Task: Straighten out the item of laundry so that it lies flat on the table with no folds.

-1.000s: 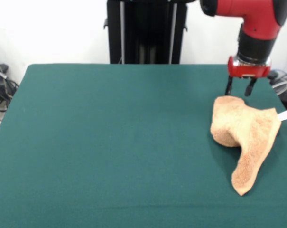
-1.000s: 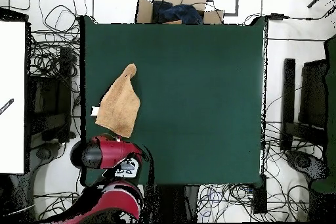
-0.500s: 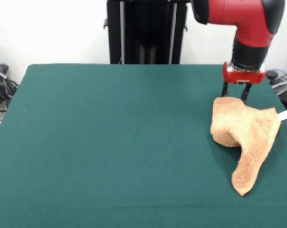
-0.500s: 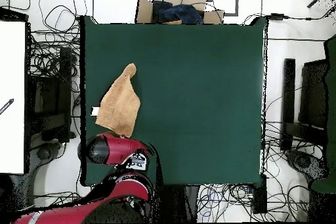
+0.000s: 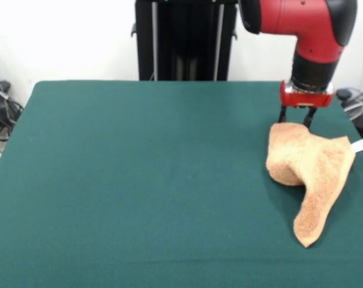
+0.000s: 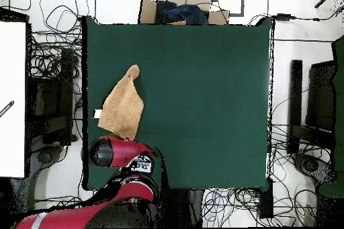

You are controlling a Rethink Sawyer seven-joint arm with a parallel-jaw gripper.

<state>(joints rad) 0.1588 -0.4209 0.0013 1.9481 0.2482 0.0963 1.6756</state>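
towel point(image 5: 310, 168) seen crumpled, folded on table point(image 5: 139, 180) | gripper point(image 5: 294, 119) held parted over its far edge, nothing gripped

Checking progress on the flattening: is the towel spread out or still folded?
Still folded: the towel is bunched into a tapering wedge with a raised fold, not square on the table.

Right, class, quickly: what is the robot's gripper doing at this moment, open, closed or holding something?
Gripper: open, holding nothing, its fingertips spread at the far edge of the crumpled towel.
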